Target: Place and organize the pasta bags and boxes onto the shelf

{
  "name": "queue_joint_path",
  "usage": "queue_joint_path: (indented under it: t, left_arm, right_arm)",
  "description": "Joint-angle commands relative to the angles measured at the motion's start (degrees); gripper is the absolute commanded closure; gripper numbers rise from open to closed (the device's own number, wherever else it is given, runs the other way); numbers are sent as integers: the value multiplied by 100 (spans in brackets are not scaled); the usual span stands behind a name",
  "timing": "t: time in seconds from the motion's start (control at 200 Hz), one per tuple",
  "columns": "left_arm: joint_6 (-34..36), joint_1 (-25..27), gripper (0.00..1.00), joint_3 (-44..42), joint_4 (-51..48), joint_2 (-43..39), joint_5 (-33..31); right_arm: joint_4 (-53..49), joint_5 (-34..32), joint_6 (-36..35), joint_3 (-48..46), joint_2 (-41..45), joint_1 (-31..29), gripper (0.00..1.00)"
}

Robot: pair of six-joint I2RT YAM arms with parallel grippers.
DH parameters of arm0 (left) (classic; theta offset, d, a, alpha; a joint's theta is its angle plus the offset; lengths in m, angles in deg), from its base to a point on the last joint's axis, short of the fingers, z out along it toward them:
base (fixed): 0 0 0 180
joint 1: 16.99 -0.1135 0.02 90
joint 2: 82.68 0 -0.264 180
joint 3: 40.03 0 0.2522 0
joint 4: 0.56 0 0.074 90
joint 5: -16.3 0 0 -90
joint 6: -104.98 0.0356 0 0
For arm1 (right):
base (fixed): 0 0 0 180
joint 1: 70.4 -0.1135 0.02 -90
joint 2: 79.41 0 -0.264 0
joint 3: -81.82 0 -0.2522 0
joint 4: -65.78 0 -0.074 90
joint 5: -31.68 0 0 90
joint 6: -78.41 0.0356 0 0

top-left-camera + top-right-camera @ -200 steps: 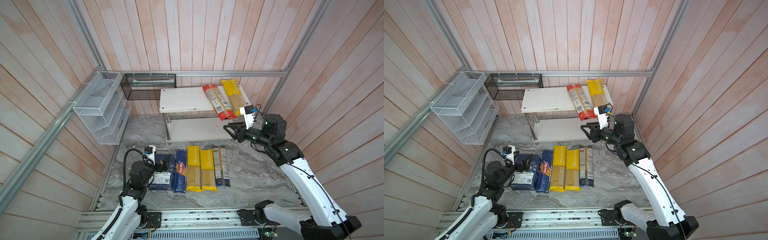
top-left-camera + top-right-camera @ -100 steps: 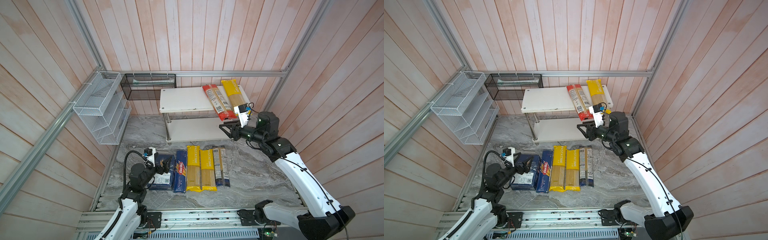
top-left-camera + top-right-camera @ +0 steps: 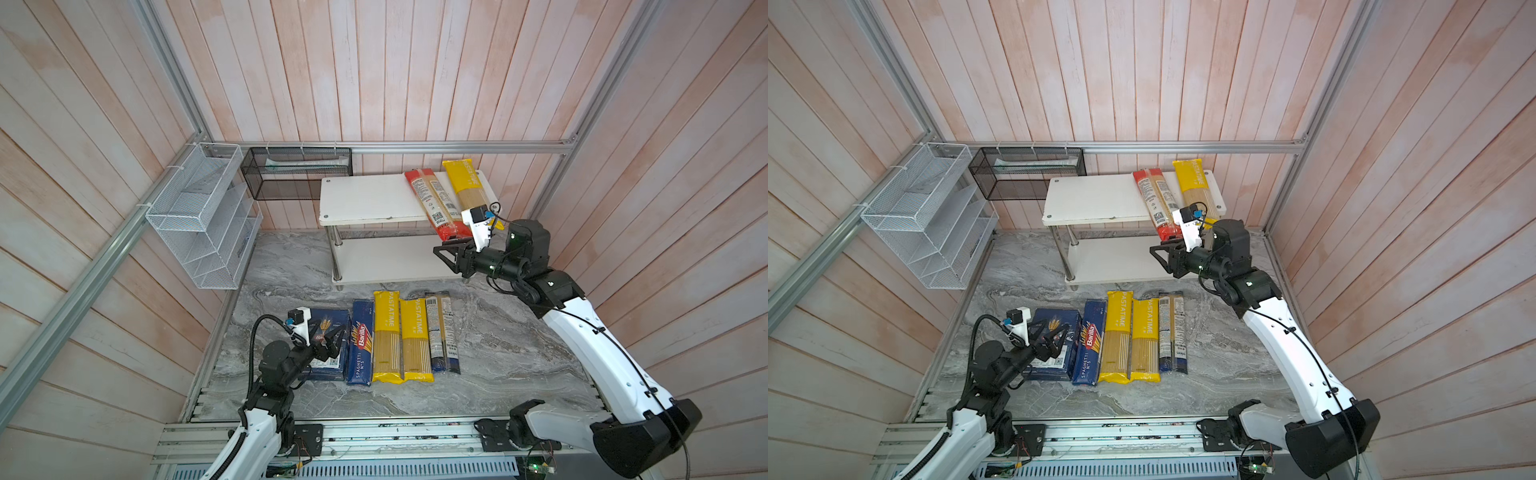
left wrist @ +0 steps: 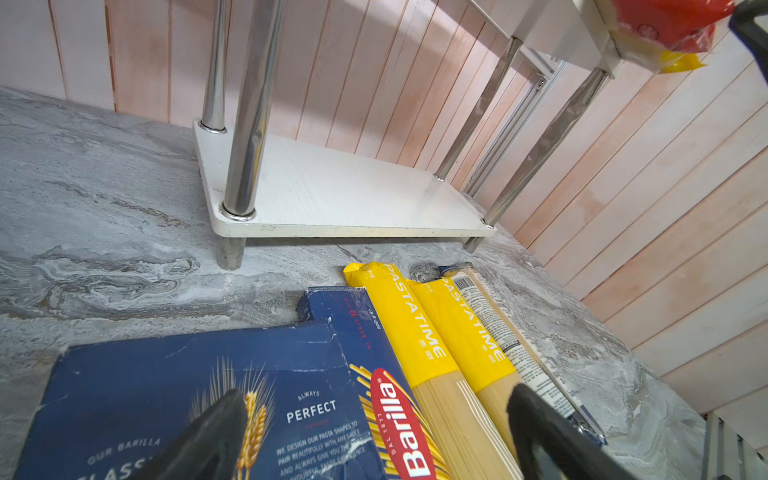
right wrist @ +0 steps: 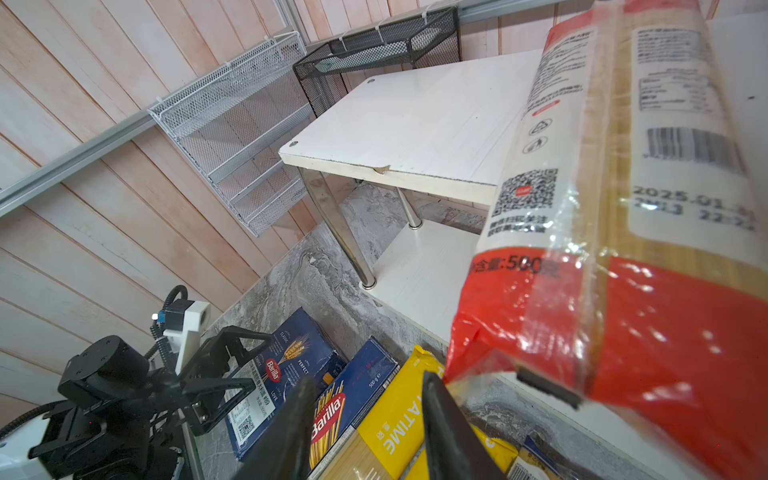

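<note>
The shelf stands at the back, with the red bag and a yellow bag on its top board. The red bag's near end overhangs the front edge. My right gripper hangs open and empty just under that end; its fingers show a clear gap. On the floor lie the wide blue box, the narrow spaghetti box, two yellow bags and a dark blue bag. My left gripper hovers open over the wide box.
A white wire tiered rack hangs on the left wall, with a black mesh basket beside it at the back. The shelf's lower board is bare. Bare marble floor stretches right of the row of packs.
My right gripper has drifted left along the shelf's front, under the red bag's end. My left gripper has shifted slightly over the wide box. The packs have not moved.
</note>
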Motion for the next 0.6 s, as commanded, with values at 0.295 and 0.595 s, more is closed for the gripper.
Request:
queue_joint_path:
  t: [0.295, 0.595]
  left_arm:
    - [-12, 5, 0, -60, 162, -24, 105]
    - [-13, 7, 0, -70, 162, -22, 104]
  right_arm:
    - [-4, -235, -209, 535, -306, -248, 57]
    - [-1052, -738, -355, 662, 120, -288, 56]
